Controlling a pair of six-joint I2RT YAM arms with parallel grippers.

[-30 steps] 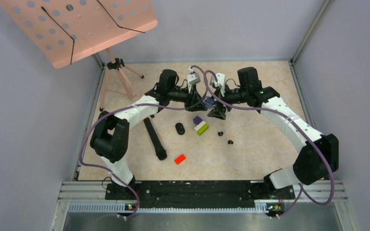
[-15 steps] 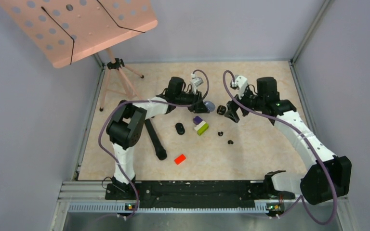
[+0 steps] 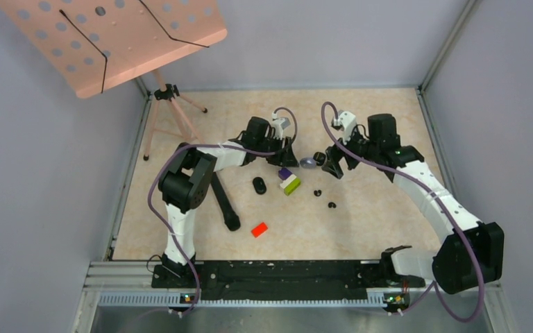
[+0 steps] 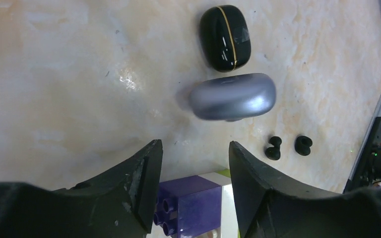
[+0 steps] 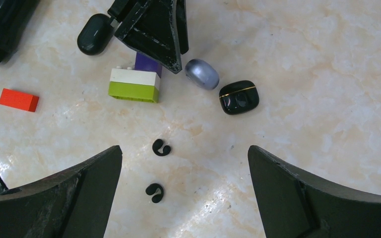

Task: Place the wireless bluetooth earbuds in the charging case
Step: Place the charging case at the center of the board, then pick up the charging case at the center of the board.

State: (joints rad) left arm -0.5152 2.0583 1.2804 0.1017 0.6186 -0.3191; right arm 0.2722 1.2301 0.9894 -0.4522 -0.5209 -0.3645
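Two small black earbuds lie loose on the marble table, also seen from above. A shut pale silver-purple charging case lies just beyond my left gripper, which is open and holds nothing. Next to it sits a shut glossy black case with a gold line. My right gripper hangs wide open and empty above the two buds. From above, the left gripper and right gripper flank the silver case.
A purple, white and green brick stack stands under the left fingers. A third dark case, a long black bar and a red block lie to the left. A tripod stand occupies the far left corner.
My left gripper has opened and let go of the silver case, which now lies on the table. The right arm pulled back to the right and is still moving slowly.
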